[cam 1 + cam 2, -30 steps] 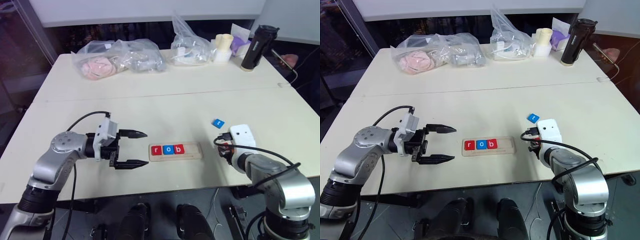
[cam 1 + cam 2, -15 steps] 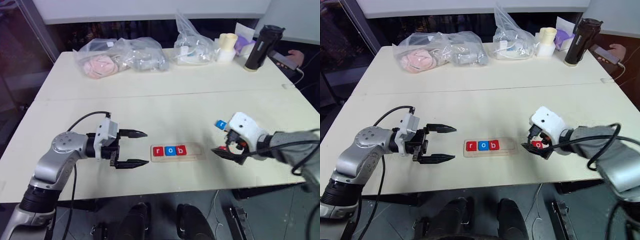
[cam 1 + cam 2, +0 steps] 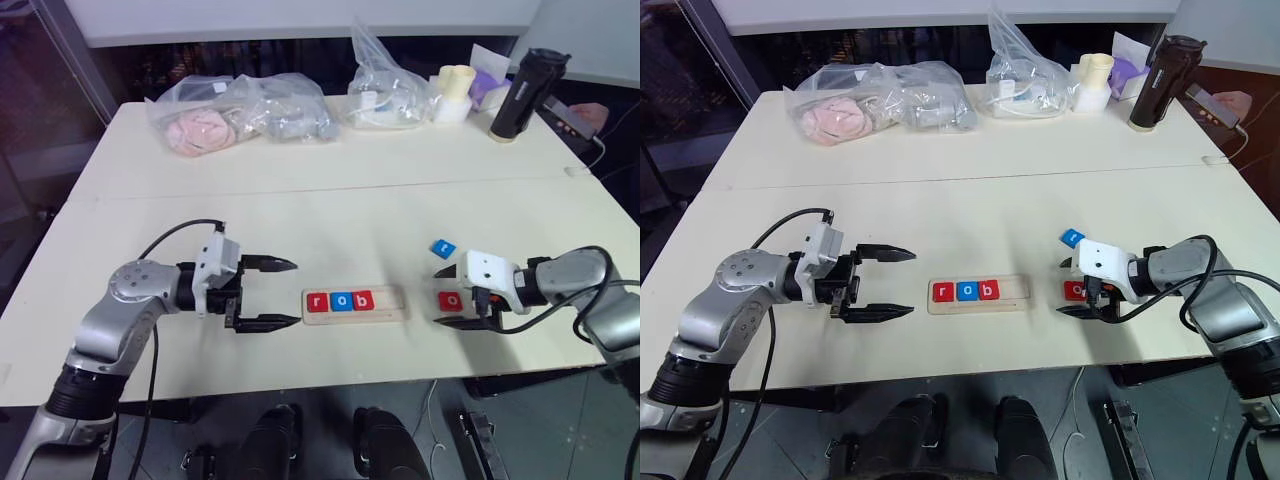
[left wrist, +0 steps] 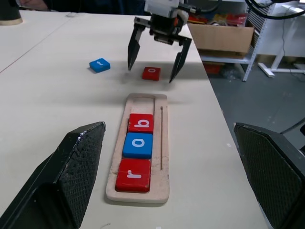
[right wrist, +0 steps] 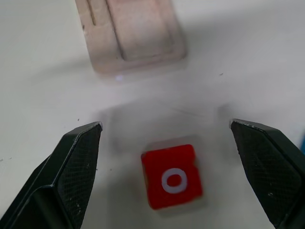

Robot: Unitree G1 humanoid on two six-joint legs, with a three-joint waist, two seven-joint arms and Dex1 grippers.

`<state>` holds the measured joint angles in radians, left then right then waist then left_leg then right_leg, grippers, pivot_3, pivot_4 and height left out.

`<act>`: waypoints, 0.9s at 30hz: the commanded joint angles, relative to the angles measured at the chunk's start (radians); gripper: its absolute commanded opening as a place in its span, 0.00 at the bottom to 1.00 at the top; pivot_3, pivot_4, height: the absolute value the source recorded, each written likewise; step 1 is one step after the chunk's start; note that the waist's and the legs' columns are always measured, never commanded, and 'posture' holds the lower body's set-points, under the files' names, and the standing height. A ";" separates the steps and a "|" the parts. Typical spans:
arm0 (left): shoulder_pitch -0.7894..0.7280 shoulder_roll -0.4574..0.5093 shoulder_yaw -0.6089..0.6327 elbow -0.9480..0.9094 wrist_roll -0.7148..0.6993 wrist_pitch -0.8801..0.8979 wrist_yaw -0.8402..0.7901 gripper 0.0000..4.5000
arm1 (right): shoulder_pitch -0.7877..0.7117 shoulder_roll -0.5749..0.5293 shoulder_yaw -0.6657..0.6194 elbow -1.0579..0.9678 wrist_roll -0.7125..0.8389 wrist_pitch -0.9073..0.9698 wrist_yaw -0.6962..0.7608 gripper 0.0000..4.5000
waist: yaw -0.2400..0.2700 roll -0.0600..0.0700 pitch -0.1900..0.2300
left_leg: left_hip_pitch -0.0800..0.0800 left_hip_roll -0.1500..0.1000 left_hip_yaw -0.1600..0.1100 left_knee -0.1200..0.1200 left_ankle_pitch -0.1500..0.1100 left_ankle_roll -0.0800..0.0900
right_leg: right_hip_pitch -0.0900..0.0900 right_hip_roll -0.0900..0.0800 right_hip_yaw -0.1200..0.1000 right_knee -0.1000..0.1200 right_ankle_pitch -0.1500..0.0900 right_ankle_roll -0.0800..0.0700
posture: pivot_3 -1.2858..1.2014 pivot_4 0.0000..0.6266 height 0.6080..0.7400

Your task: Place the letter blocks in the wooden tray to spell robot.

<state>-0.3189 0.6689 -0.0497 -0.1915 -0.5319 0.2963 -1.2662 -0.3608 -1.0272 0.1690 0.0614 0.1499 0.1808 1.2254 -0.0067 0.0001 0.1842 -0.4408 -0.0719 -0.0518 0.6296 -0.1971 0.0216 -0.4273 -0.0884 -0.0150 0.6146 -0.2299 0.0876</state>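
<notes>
On the near part of the table [image 3: 330, 215] the tray [image 3: 354, 303] lies flat with three blocks in its left end, red r [image 3: 317, 302], blue o [image 3: 340, 301] and red b [image 3: 362, 299], touching in a row; its right end is bare. Left of the tray the left gripper [image 3: 275, 293] hovers with its fingers spread wide, holding nothing, pointing at the tray's end. Right of the tray a red o block [image 3: 451, 299] lies on the table, and the right gripper [image 3: 447, 296] straddles it with fingers wide apart, not gripping it. Just beyond it a blue block [image 3: 443, 248] lies by itself. At the far edge are plastic bags [image 3: 240, 115] and a dark bottle [image 3: 520, 95].
</notes>
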 commanded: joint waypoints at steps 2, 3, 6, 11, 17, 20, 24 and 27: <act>0.007 0.014 0.023 -0.032 -0.008 -0.005 0.005 1.00 | -0.009 0.005 -0.018 0.060 -0.016 -0.048 0.031 0.98 | 0.005 0.000 0.000 | 0.000 0.000 0.000 0.000 0.000 0.000 | 0.000 0.000 0.000 0.000 0.000 0.000 | 0.52 0.24 0.98; 0.008 0.015 0.023 -0.033 -0.008 -0.005 0.005 1.00 | -0.005 0.002 -0.018 0.066 -0.022 -0.054 0.034 0.98 | 0.008 0.000 0.000 | 0.000 0.000 0.000 0.000 0.000 0.000 | 0.000 0.000 0.000 0.000 0.000 0.000 | 0.52 0.24 0.98; 0.009 0.018 0.023 -0.035 -0.009 -0.005 0.006 1.00 | 0.010 -0.007 -0.020 0.072 -0.027 -0.053 0.045 0.98 | 0.015 0.000 0.000 | 0.000 0.000 0.000 0.001 0.000 0.000 | 0.000 0.000 0.000 0.000 0.000 0.000 | 0.52 0.24 0.98; 0.006 0.019 0.021 -0.035 -0.009 -0.003 0.006 1.00 | 0.005 0.010 -0.031 0.107 -0.031 -0.049 0.038 0.98 | 0.020 0.000 0.000 | 0.000 0.000 0.000 0.001 0.000 0.000 | 0.000 0.000 0.000 0.000 0.000 0.000 | 0.52 0.24 0.98; -0.004 0.018 0.020 -0.031 -0.012 0.001 0.006 1.00 | -0.014 0.016 -0.029 0.157 -0.042 -0.019 0.047 0.61 | 0.019 0.000 -0.001 | 0.001 0.000 0.000 0.002 0.000 0.000 | 0.001 0.000 0.000 0.001 0.001 -0.001 | 0.52 0.24 0.98; -0.007 0.016 0.020 -0.030 -0.012 0.004 0.009 1.00 | -0.029 0.025 -0.038 0.158 -0.030 -0.008 0.050 0.25 | 0.019 0.000 -0.001 | 0.001 0.000 0.000 0.003 0.000 0.000 | 0.002 0.000 0.000 0.001 0.002 -0.001 | 0.52 0.24 0.98; -0.005 0.019 0.023 -0.031 -0.012 0.004 0.010 1.00 | -0.059 0.036 -0.039 0.079 -0.018 0.022 0.053 0.25 | 0.019 0.000 -0.001 | 0.001 0.000 0.000 0.003 0.000 -0.001 | 0.001 0.000 0.000 0.001 0.002 -0.001 | 0.52 0.24 0.98; -0.005 0.021 0.023 -0.033 -0.013 0.007 0.010 1.00 | -0.091 0.053 -0.036 -0.026 0.014 0.082 0.067 0.25 | 0.016 0.000 -0.001 | 0.001 0.000 0.000 0.002 0.000 -0.001 | 0.000 0.000 0.001 0.002 0.002 -0.001 | 0.52 0.24 0.98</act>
<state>-0.3134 0.6780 -0.0482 -0.1993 -0.5335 0.3014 -1.2579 -0.4189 -0.9792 0.1483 0.1120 0.1341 0.2387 1.2843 0.0096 0.0005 0.1837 -0.4397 -0.0718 -0.0514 0.6309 -0.1967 0.0209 -0.4277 -0.0878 -0.0140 0.6169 -0.2281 0.0868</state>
